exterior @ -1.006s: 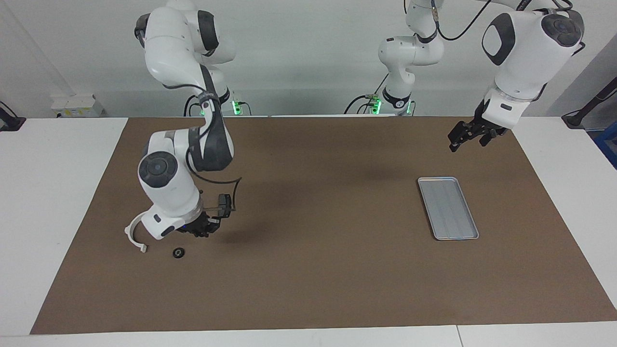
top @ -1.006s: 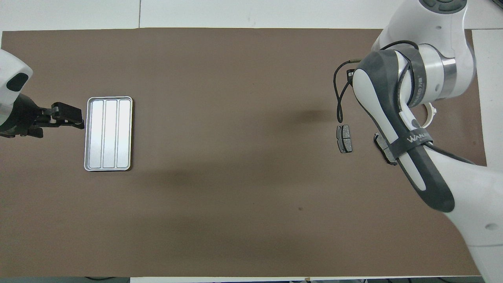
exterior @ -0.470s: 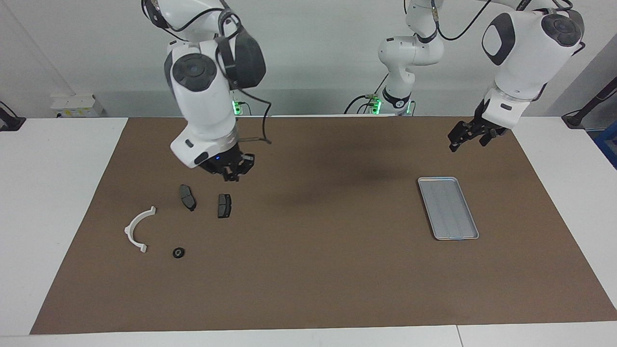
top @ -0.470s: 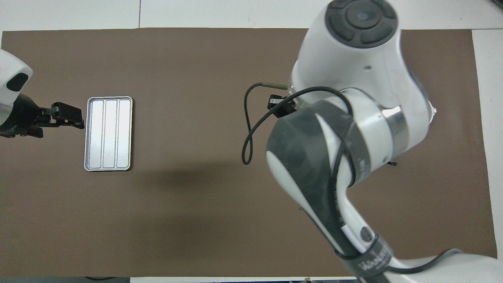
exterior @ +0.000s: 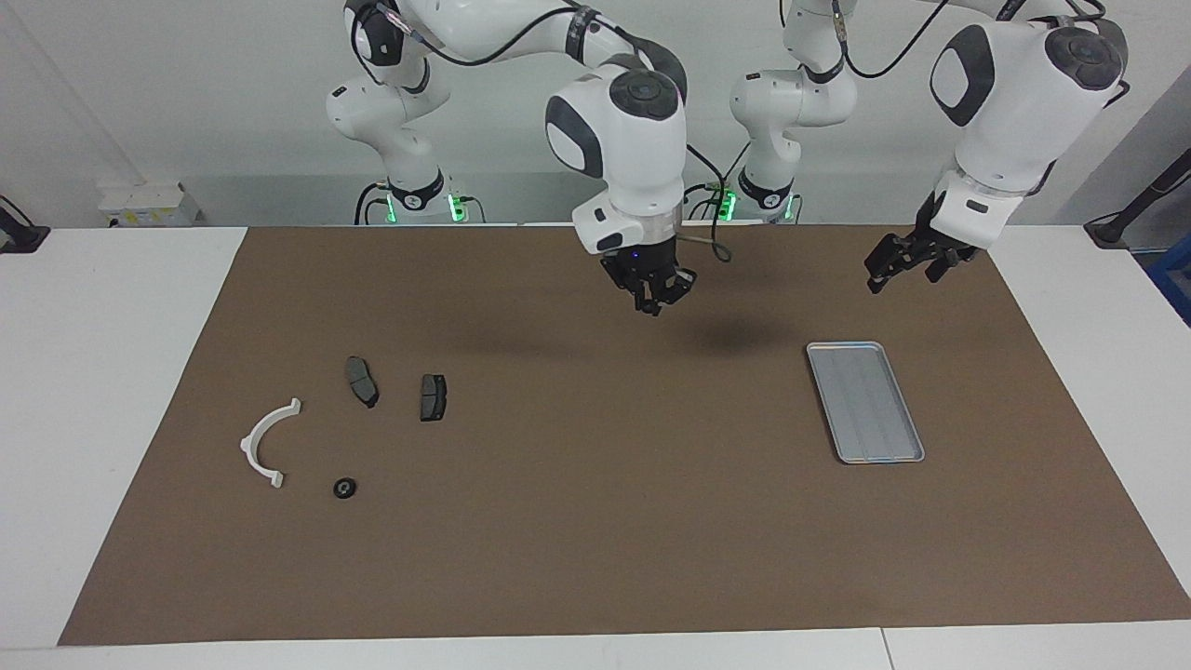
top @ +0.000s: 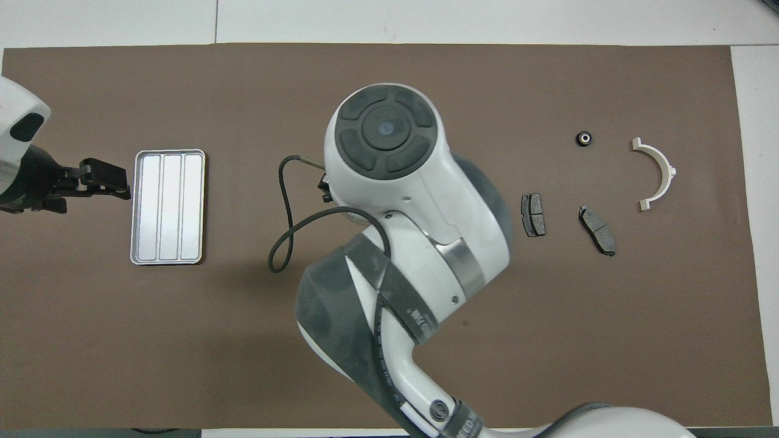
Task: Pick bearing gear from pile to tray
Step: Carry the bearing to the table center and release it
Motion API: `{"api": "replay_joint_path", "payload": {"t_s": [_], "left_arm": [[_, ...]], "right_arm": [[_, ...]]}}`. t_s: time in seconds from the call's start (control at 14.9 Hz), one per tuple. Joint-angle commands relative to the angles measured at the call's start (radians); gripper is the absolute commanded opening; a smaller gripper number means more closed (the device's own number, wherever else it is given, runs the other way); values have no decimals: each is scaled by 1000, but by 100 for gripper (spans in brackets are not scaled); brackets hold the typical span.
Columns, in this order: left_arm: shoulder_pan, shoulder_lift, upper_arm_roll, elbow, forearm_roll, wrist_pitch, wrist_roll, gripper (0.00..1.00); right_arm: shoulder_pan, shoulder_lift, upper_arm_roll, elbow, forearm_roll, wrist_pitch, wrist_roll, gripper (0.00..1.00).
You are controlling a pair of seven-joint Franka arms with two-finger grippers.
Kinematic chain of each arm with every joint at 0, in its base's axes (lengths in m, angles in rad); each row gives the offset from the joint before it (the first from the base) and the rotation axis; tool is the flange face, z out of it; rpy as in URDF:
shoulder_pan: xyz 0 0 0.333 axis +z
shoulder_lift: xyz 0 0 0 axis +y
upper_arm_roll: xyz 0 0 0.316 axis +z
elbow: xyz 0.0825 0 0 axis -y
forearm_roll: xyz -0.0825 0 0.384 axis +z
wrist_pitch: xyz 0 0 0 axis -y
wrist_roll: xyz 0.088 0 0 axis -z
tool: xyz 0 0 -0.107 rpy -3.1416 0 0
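silver tray (exterior: 865, 402) (ribbed), white bracket (exterior: 264, 441), brown mat (exterior: 595, 521)

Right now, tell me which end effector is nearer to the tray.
Left. The left end effector hangs high above the tray. The right end effector, shut, is over the mat's middle, between the tray and the scattered parts.

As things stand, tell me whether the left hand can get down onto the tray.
Probably yes. The left hand hangs open in the air over the tray. The tray looks bare, and the right hand is up over the mat's middle, out of the way.
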Motion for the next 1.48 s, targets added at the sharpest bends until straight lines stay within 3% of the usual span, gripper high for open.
{"api": "replay_joint_path", "payload": {"t_s": [0.0,0.27,0.54,0.74,1.07,1.14,1.21,1.27,1.41], "left_arm": [[6,-14,-4,-6,5,-10,6,100],[6,-14,-4,-6,5,-10,6,100],[6,-14,-4,-6,5,-10,6,100],[6,-14,-4,-6,7,-10,6,100],[6,-14,-4,-6,5,-10,6,100],[6,-14,-4,-6,5,-10,6,100],[6,-14,-4,-6,7,-10,6,100],[6,-14,-4,-6,7,-10,6,100],[6,-16,-4,-6,7,-10,6,100]], "right_arm": [[42,110,-4,-4,-61,74,86,0],[44,204,-3,-4,-86,220,123,0],[45,242,-3,-18,-86,326,126,0],[50,249,-4,-59,-87,398,128,0],[53,249,-4,-84,-106,415,128,0],[53,249,-4,-76,-104,400,128,17],[54,250,-4,-72,-103,375,128,63],[53,250,-6,-67,-106,329,126,100],[38,242,-8,-8,-98,243,122,100]]}}
